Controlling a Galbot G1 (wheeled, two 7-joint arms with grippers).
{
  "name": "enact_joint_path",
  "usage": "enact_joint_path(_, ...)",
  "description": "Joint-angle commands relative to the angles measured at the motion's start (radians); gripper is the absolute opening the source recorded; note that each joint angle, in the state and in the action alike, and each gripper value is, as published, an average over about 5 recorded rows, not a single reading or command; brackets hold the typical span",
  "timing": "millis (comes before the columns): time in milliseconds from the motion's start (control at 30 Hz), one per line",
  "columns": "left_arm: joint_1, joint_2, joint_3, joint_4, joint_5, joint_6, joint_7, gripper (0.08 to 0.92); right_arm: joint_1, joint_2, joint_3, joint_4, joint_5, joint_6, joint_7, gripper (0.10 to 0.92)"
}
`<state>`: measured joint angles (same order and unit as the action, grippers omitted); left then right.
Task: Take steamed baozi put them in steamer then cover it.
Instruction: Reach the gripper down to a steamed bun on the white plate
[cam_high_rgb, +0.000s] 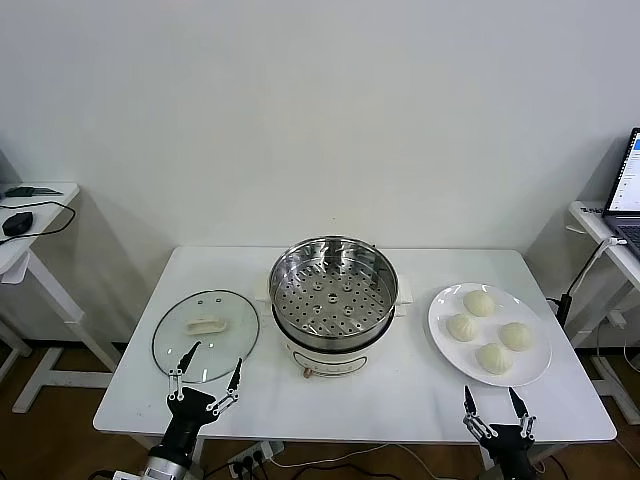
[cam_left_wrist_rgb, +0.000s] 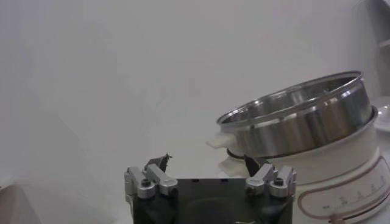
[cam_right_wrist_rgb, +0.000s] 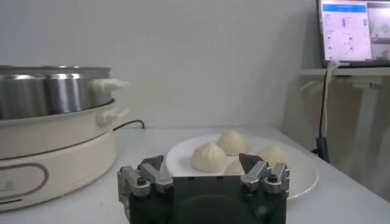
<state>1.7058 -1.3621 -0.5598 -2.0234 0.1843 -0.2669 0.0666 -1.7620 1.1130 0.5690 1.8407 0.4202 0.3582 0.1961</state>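
The steamer (cam_high_rgb: 372, 270), a shiny steel basket with a perforated floor on a white cooker base, stands at the table's middle with nothing in it. Several cream-white baozi (cam_high_rgb: 479, 302) lie on a white plate (cam_high_rgb: 445, 305) to its right. The cover (cam_high_rgb: 225, 310), a clear glass lid with a white handle, lies flat to its left. My left gripper (cam_high_rgb: 216, 355) hovers open at the cover's near edge, and its wrist view (cam_left_wrist_rgb: 207, 159) shows the steamer (cam_left_wrist_rgb: 304, 122) ahead. My right gripper (cam_high_rgb: 489, 392) is open at the table's front edge, near the plate. Its wrist view (cam_right_wrist_rgb: 201, 161) faces the baozi (cam_right_wrist_rgb: 209, 157).
A laptop (cam_high_rgb: 628, 180) sits on a side desk at the far right, with a cable hanging beside it. Another small desk with a dark mouse (cam_high_rgb: 17, 223) stands at the far left. The wall lies close behind the table.
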Motion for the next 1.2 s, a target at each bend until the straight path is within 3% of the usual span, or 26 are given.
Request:
enact_joint_path(33,0.003,-0.001,0.000,-0.005,0.002,-0.003,0.000,0.823,0.094,-0.015,0.027,0.008,0.028,-0.091,0.099,0.823)
enact_joint_path(167,0.007,-0.003,0.000,-0.006,0.006,-0.004,0.000,0.823,0.222,-0.080,0.047,-0.013,0.084,-0.173,0.125,0.823)
enact_joint_path(400,0.020,-0.003,-0.004,-0.033,0.002,0.008,-0.004,0.823,0.587,-0.248,-0.007,-0.192,0.257,-0.322,0.144,0.823)
enact_joint_path(700,0.044,-0.008,-0.011,-0.085,-0.002,0.026,-0.009,0.823,1.063,-0.375,-0.317,-0.618,0.358,-0.345,-0.063,0.823)
enact_joint_path(833,0.049,-0.011,-0.015,-0.099,-0.007,0.032,-0.012,0.823,1.248,-0.381,-0.447,-0.794,0.350,-0.363,-0.272,0.823)
enact_joint_path(1033,0.055,-0.010,-0.019,-0.109,-0.017,0.040,-0.014,0.823,1.426,-0.404,-0.628,-0.968,0.228,-0.403,-0.725,0.823)
enact_joint_path(1200,0.057,-0.011,-0.024,-0.114,-0.020,0.048,-0.015,0.823,1.586,-0.384,-0.710,-1.146,-0.085,-0.358,-1.180,0.823)
